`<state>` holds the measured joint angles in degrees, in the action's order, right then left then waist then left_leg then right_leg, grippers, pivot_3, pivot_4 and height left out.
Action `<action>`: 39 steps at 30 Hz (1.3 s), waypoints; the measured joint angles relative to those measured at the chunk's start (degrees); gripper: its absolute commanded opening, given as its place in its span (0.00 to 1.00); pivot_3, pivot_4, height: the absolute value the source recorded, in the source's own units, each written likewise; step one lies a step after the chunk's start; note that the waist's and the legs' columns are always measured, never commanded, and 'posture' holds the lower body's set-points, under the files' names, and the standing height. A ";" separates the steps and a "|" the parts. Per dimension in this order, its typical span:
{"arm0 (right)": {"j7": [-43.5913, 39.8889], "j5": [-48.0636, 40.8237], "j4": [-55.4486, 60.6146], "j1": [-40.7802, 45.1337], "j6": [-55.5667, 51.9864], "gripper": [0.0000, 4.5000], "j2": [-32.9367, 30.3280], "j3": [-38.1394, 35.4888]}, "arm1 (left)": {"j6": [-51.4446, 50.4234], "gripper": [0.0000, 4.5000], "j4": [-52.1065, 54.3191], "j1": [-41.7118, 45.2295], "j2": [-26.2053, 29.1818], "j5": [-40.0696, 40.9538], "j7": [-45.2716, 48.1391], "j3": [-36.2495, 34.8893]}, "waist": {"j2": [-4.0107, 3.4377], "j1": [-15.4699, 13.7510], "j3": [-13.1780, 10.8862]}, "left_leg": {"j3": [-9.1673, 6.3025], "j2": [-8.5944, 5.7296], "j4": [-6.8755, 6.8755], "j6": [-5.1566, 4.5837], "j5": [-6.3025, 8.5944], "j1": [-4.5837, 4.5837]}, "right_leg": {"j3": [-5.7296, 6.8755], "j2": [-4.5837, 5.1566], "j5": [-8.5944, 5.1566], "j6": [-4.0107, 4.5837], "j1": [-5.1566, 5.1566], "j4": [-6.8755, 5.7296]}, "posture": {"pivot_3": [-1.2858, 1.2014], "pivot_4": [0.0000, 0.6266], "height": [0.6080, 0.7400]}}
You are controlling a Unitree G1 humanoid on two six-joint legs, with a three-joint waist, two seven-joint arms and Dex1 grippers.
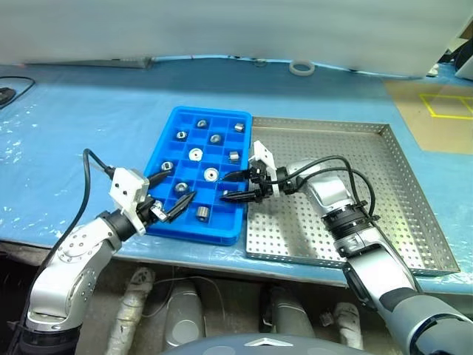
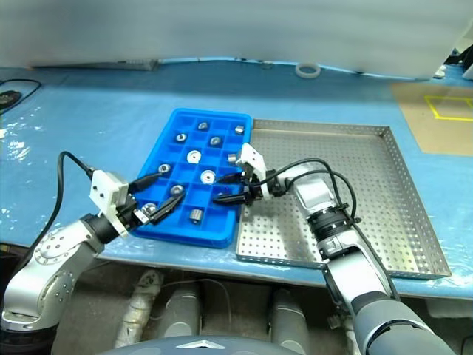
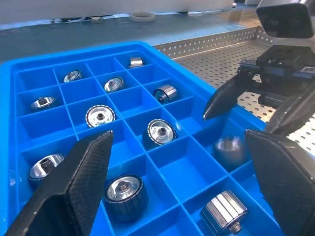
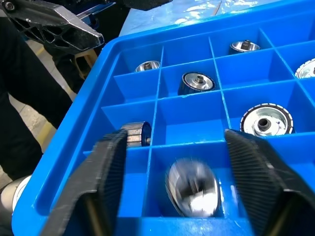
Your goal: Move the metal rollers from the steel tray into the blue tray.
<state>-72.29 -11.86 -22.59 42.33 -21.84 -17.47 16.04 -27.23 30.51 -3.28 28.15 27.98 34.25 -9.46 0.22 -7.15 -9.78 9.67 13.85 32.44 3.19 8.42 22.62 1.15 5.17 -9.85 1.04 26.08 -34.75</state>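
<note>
While a blurred roller drops — or so it seems — into a near-edge compartment of the blue tray, the right gripper hangs over it, jaws parted and empty. The left gripper waits wide open, holding nothing. Best lift straight up, clear of the dividers, before swinging back over the steel tray.

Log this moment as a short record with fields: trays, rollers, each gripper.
blue tray: on the table, left of the steel tray, rims adjacent
steel tray: no rollers visible on its bare part
metal rollers: lying in separate compartments of the blue tray
blurred roller: in the compartment between the right fingers, not gripped
right gripper: open, over the blue tray's right edge
left gripper: open, holding nothing, over the tray's near-left part
</note>
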 measured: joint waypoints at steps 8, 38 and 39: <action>2.50 -0.57 0.19 -0.20 -0.12 0.98 -0.55 -1.58 | 1.19 1.00 -4.03 3.00 0.07 -0.06 2.46 1.37 | 0.00 0.06 0.00 | 0.00 -0.02 0.02 0.02 -0.01 -0.08 | -0.03 0.00 -0.02 -0.03 -0.08 -0.02 | 0.55 0.24 1.00; 22.77 -3.75 8.30 -11.06 4.91 0.99 -6.42 -18.51 | 14.75 1.00 -29.15 22.59 -10.78 -6.29 6.88 9.55 | 0.01 4.82 0.01 | 0.11 -0.08 0.02 0.04 -0.05 -0.08 | -0.17 -0.04 0.19 0.30 -0.02 0.02 | 0.47 0.24 1.00; 22.83 -3.05 7.48 -11.06 6.00 0.99 -6.65 -18.25 | 14.76 1.00 -29.15 22.59 -10.82 -6.30 6.85 9.57 | 0.01 4.81 0.01 | 0.11 -0.07 0.02 0.04 -0.05 -0.08 | -0.16 -0.04 0.19 0.30 -0.02 0.02 | 0.47 0.24 1.00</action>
<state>-49.46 -14.91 -15.11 31.27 -15.84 -24.12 -2.21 -12.47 1.36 19.31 17.33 21.68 41.10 0.11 0.24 -2.33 -9.77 9.78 13.77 32.46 3.23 8.38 22.54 0.98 5.13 -9.66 1.34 26.06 -34.74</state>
